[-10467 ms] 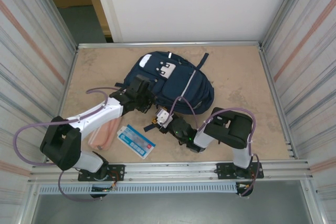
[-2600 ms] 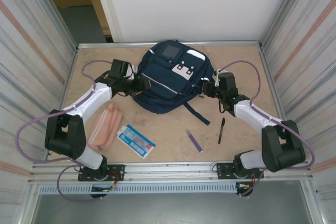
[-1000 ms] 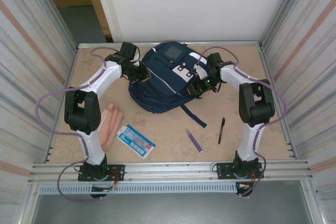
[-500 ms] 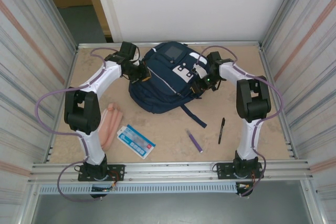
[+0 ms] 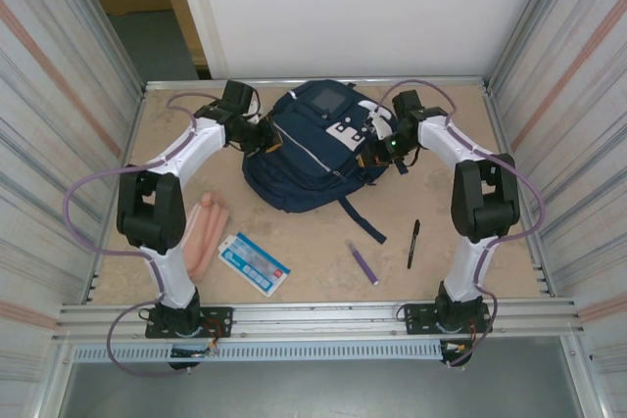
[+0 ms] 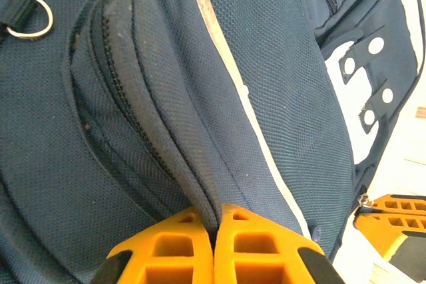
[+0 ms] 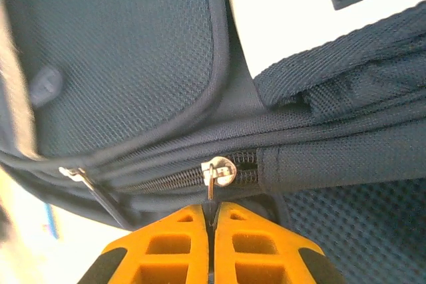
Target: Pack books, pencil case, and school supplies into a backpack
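One big blue backpack (image 5: pixel 318 149) lies at the far middle of the table (image 5: pixel 294 232). The left gripper (image 6: pixel 214 221) is squeezed tight on a fold of its left side. The right gripper (image 7: pixel 212 212) is squeezed tight on a zip pull (image 7: pixel 213 181) on its right side. A pink pencil case (image 5: pixel 201 234) and a booklet (image 5: pixel 254 263) lie near left. A purple pen (image 5: pixel 363 263) and a black pen (image 5: pixel 414 243) lie near right.

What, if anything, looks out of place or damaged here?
Nothing stands out. The backpack lies intact, left gripper and right gripper shut on it; black pen, purple pen, pencil case and booklet lie flat on the table.
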Robot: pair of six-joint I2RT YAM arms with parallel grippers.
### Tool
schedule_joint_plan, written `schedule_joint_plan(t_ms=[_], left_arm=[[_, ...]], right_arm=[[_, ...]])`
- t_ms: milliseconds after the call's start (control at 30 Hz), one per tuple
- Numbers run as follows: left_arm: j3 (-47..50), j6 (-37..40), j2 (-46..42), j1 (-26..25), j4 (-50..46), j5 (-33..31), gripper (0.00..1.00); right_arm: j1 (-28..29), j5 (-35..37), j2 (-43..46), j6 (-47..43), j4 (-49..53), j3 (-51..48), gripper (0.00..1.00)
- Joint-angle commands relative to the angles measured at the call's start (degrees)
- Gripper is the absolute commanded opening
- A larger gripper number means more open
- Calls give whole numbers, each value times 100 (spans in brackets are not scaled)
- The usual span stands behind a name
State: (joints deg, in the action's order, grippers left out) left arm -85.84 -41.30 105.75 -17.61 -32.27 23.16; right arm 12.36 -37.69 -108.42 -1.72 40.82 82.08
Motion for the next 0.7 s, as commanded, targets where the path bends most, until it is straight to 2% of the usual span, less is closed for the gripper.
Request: schedule_joint_plan(t_ms=[0, 100, 233, 300, 500, 667], left_arm=[[184, -308, -354, -4, 649, 204, 0], [255, -402, -311, -11, 854, 237, 0], [315, -528, -282, -14, 995, 267, 0], [335, -494, -284, -6, 978, 233, 0], [541, -615, -323, -6, 1139, 163, 0], [639, -669, -306, -14, 1238, 128, 0]], right_arm=[[211, -1379, 204, 1070, -337, -495, 7], [399, -1292, 103, 868, -91, -549, 10], [812, 289, -45, 148, 887, -209, 14], [1039, 662, -12, -291, 1065, -166, 15], [1193, -140, 110, -603, 822, -257, 17], [1313, -346, 339, -685, 560, -435, 27]])
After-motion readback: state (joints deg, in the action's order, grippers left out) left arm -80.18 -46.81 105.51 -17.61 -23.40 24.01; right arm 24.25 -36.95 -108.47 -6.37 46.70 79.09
